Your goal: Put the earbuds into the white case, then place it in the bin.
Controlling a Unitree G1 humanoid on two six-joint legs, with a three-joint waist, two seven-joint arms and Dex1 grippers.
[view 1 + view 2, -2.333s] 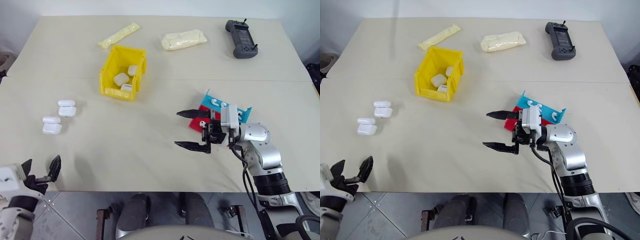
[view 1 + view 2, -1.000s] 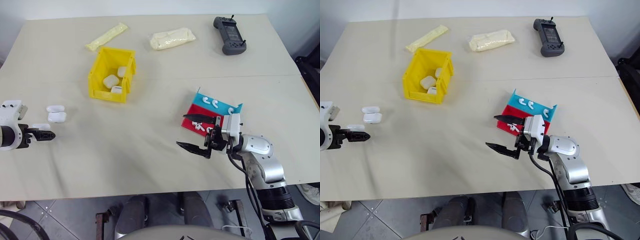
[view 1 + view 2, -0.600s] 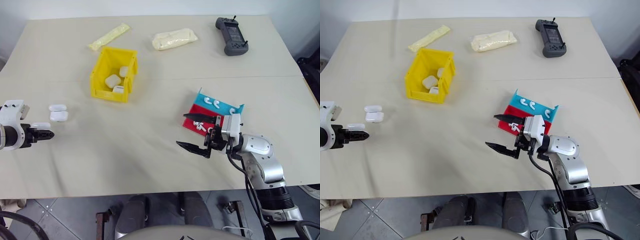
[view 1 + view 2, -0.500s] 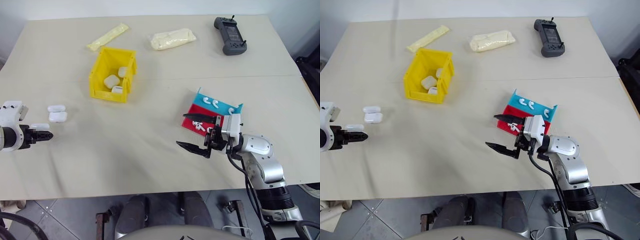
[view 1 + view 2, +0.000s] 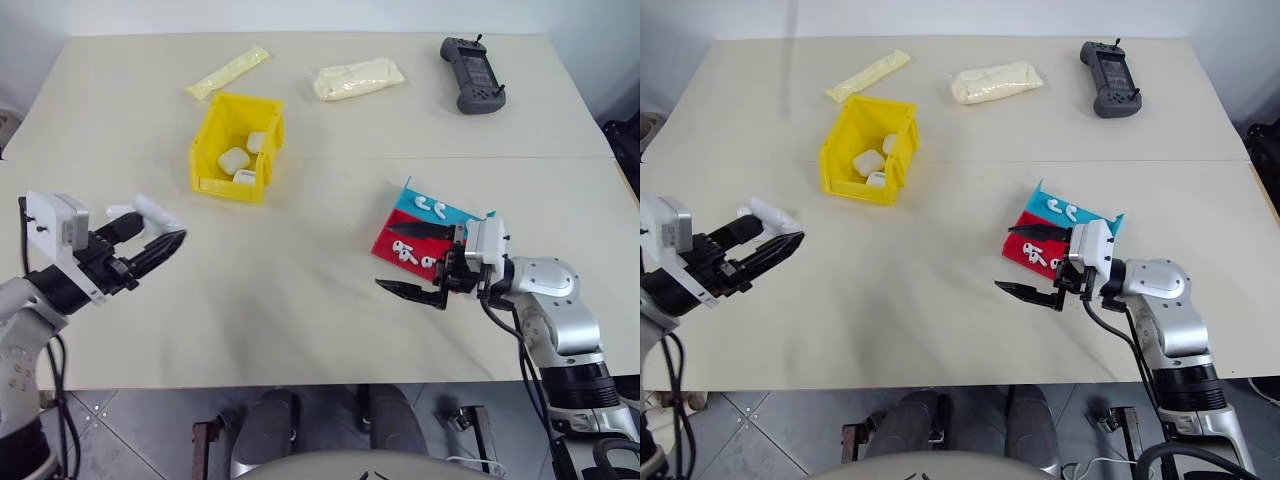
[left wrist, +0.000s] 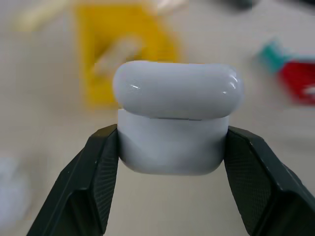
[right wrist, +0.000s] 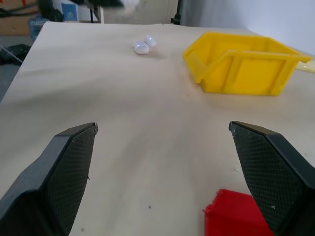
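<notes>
My left gripper (image 5: 163, 229) is shut on a white case (image 5: 152, 210) and holds it above the table's left side. In the left wrist view the case (image 6: 173, 118) sits squeezed between the two black fingers (image 6: 98, 177), lid seam showing. The earbuds (image 5: 432, 207) lie on the red and blue tray (image 5: 390, 236), with three (image 5: 408, 252) on each part. Over the near part of that tray my right gripper (image 5: 388, 257) hangs open and empty, pointing left. The yellow bin (image 5: 210, 150) stands at the back left with several white cases inside.
Another white case (image 7: 142, 45) lies on the table behind my left gripper. Two pale yellowish pouches (image 5: 360, 78) and a dark handheld controller (image 5: 472, 75) lie along the far edge. Bare tabletop stretches between the two grippers.
My left gripper shut on a white case at the left edge and lifted it. The right gripper shifted slightly right and stayed open.
</notes>
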